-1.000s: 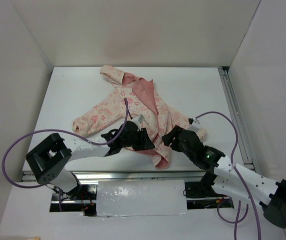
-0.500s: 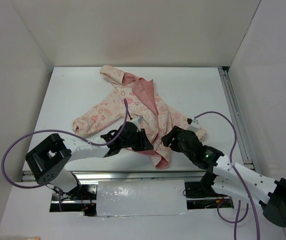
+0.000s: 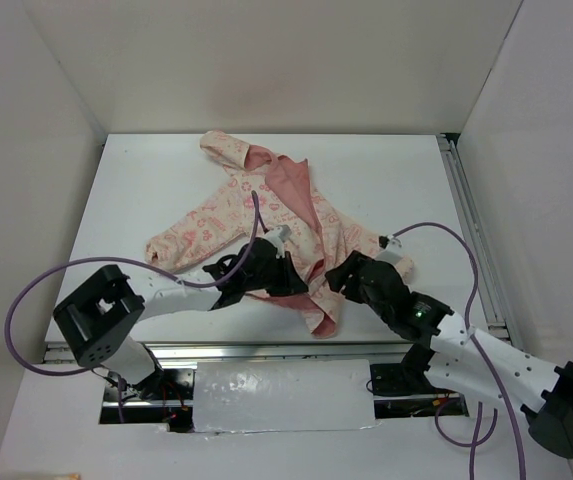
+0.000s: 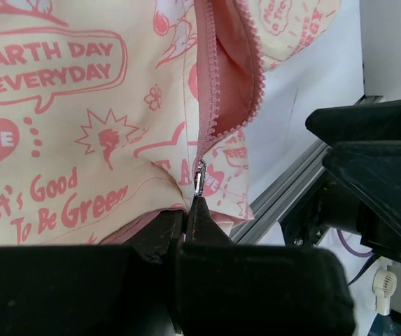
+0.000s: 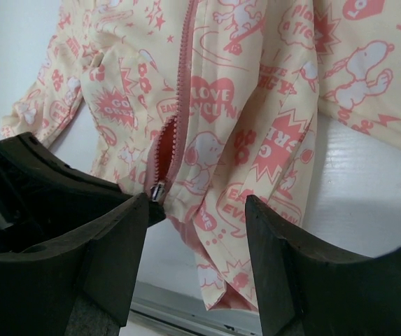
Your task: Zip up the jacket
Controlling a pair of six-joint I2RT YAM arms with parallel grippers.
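The jacket (image 3: pixel 266 210) lies on the white table, cream with pink print, hood at the back, front open and showing pink lining. My left gripper (image 3: pixel 292 279) is at the jacket's near hem, shut on the metal zipper pull (image 4: pixel 199 178), which sits at the bottom of the pink zipper (image 4: pixel 207 84); the teeth above it stand apart. My right gripper (image 3: pixel 340 276) is open just right of it, its fingers (image 5: pixel 116 238) on either side of the hem of the jacket (image 5: pixel 256 91) without touching. The pull also shows in the right wrist view (image 5: pixel 157 190).
The table's metal front rail (image 3: pixel 266 350) runs just below the hem. A side rail (image 3: pixel 471 230) lines the right edge. White walls enclose the table on three sides. Purple cables loop from both arms.
Both arms stay at the hem. The left wrist has shifted slightly toward the back with the pull held. The right gripper has stayed where it was.
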